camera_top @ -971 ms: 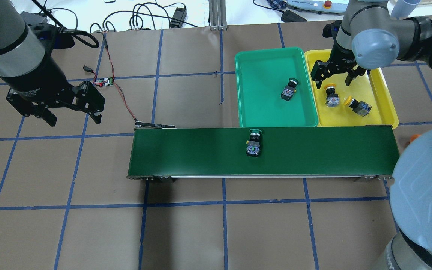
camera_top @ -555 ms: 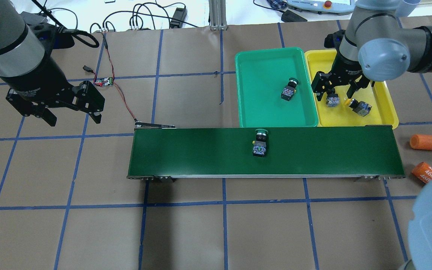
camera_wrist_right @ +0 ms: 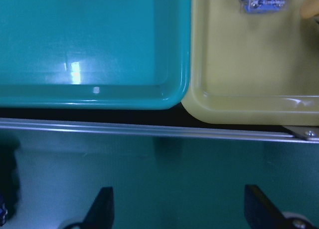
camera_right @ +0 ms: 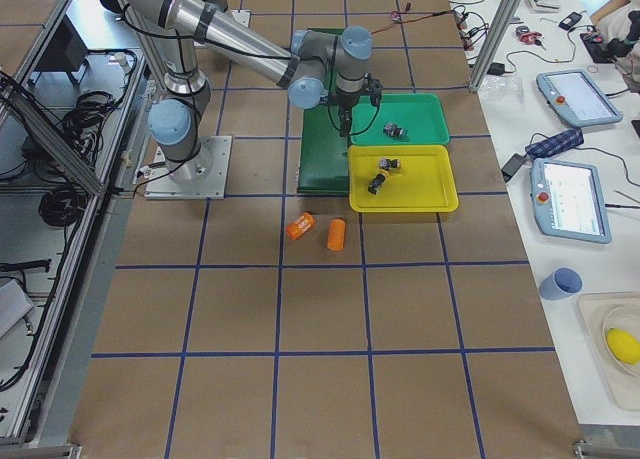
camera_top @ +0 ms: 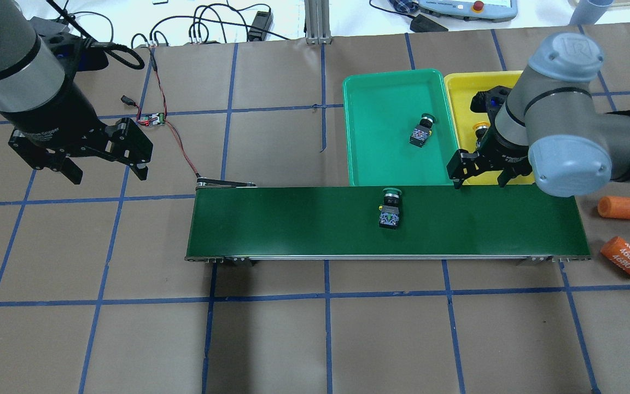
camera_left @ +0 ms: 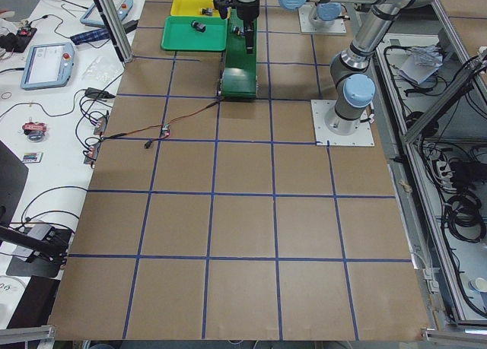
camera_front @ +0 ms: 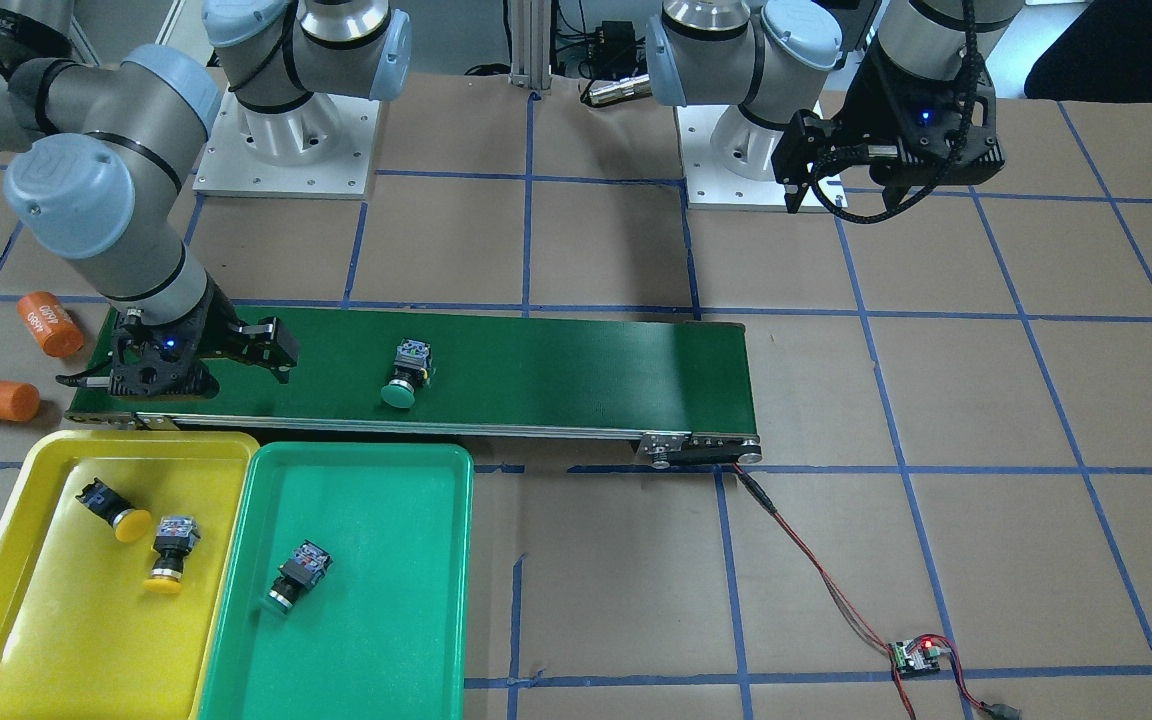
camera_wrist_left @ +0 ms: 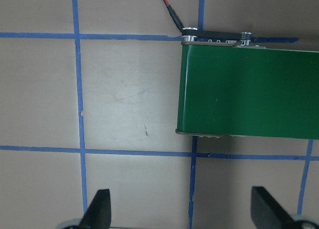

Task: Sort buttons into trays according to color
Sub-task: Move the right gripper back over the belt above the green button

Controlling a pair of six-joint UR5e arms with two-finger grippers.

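One green button [camera_top: 390, 210] lies on the conveyor belt; it also shows in the front-facing view [camera_front: 406, 378]. Another green button [camera_top: 421, 131] lies in the green tray [camera_top: 380, 164]. Two yellow buttons [camera_front: 114, 508] [camera_front: 169, 555] lie in the yellow tray [camera_front: 56, 620]; the right arm mostly hides them from overhead. My right gripper [camera_top: 479, 183] is open and empty, above the belt's far edge where the trays meet, to the right of the belt's button. Its wrist view [camera_wrist_right: 179, 209] shows both tray rims. My left gripper [camera_top: 108, 175] is open and empty, far left of the belt.
The long dark-green conveyor belt [camera_top: 293, 219] runs across the middle. Two orange cylinders [camera_top: 624, 208] [camera_top: 628, 257] lie off its right end. A small circuit board [camera_top: 152, 119] with a red wire leads to the belt's left end.
My right gripper has moved from over the yellow tray back to the belt's far edge. The green button on the belt has drifted right. The left arm has not moved.
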